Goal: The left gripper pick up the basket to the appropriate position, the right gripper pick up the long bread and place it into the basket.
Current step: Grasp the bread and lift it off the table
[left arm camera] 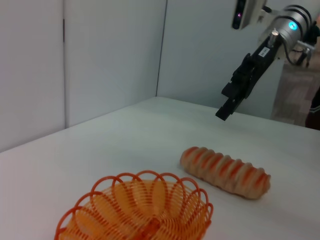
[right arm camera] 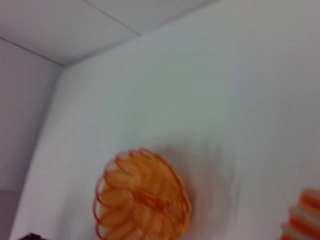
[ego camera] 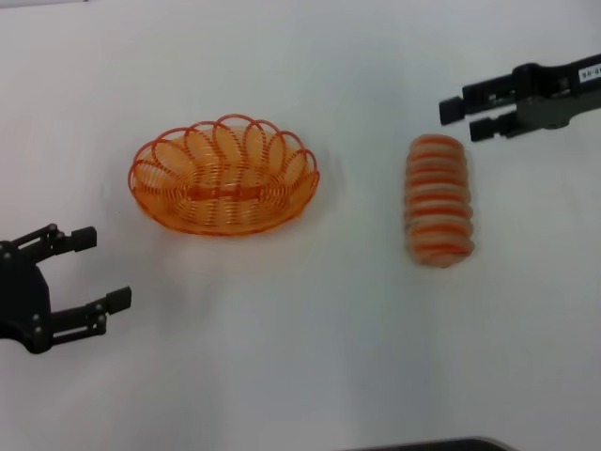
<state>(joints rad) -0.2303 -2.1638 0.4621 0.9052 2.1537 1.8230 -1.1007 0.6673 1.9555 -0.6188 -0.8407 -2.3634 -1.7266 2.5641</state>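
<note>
Head view, left tool: the black two-fingered left tool [ego camera: 101,269] is seen low over the white desk [ego camera: 310,366], its fingers spread wide and holding nothing.
Head view, basket: the shallow oval orange wire basket [ego camera: 223,176] is set ahead of the left tool and to its right, near but apart from its fingertips.
Head view, right tool: the black labelled right tool [ego camera: 468,117] is held with its fingers widely parted, gripping nothing.
Head view, bread: the oblong tan long bread with orange-brown stripes [ego camera: 438,200] lies flat on the desk just nearer the robot than the right tool's tips and slightly to their left, untouched.
Left wrist view: the basket [left arm camera: 135,210] is seen closest, empty; the bread [left arm camera: 225,171] lies beyond it, apart from it; the right tool [left arm camera: 223,110] is raised above the far end of the bread.
Right wrist view: the basket [right arm camera: 142,200] is shown on the desk [right arm camera: 210,90], and one end of the bread [right arm camera: 302,217] appears at the edge.
</note>
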